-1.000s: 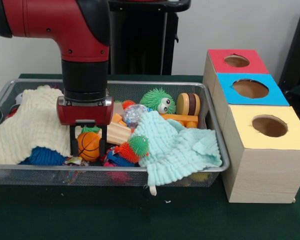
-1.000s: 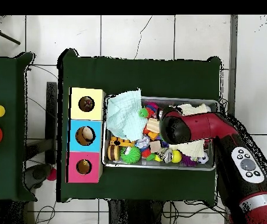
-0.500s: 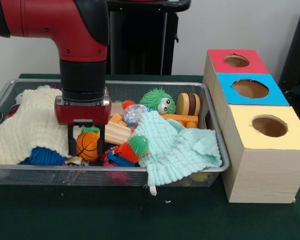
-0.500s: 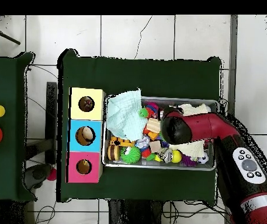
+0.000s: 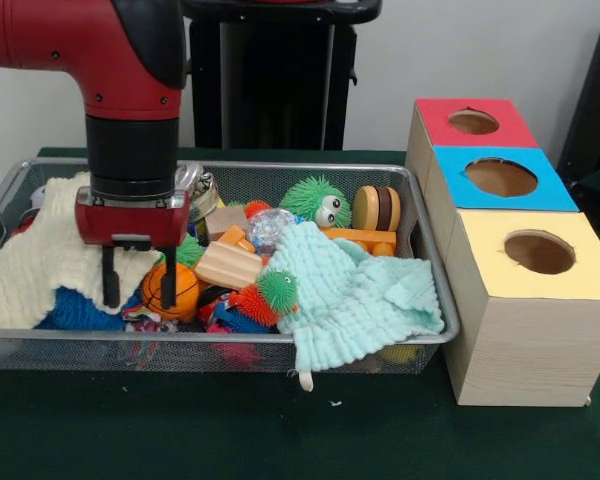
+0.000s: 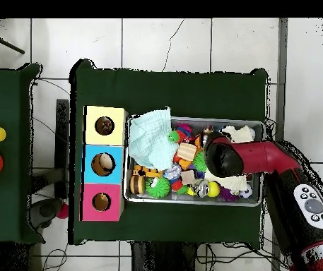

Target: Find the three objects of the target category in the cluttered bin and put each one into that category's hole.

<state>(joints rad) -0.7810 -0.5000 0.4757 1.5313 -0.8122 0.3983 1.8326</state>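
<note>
Nearest to us, we see the dark green table (image 5: 280, 440), and on it a wire mesh bin (image 5: 220, 350) full of toys and cloths. Along the bin's front edge, a mint green cloth (image 5: 365, 300) drapes over the rim toward the right, with a spiky orange and green ball (image 5: 268, 295) just left of it. Left of that sits a small orange basketball (image 5: 175, 290), and a blue knitted ball (image 5: 80, 312) peeks out from under a cream cloth (image 5: 40, 265) that covers the bin's left end. The gripper (image 5: 138, 282) hangs down over this spot with its fingers spread apart and holding nothing; one finger (image 5: 110, 283) stands left of the basketball and the other crosses in front of the ball's left part. A wooden block (image 5: 228, 265) lies just right of the basketball. Further back we find a fuzzy green ball with eyes (image 5: 318, 203) and a round wooden toy (image 5: 378, 208). To the right of the bin stand three joined boxes, each with a round hole on top: the yellow box (image 5: 530, 250) nearest, the blue box (image 5: 500, 178) behind it, and the red box (image 5: 473, 122) farthest. The red and black arm (image 5: 110, 70) comes down from above.
</note>
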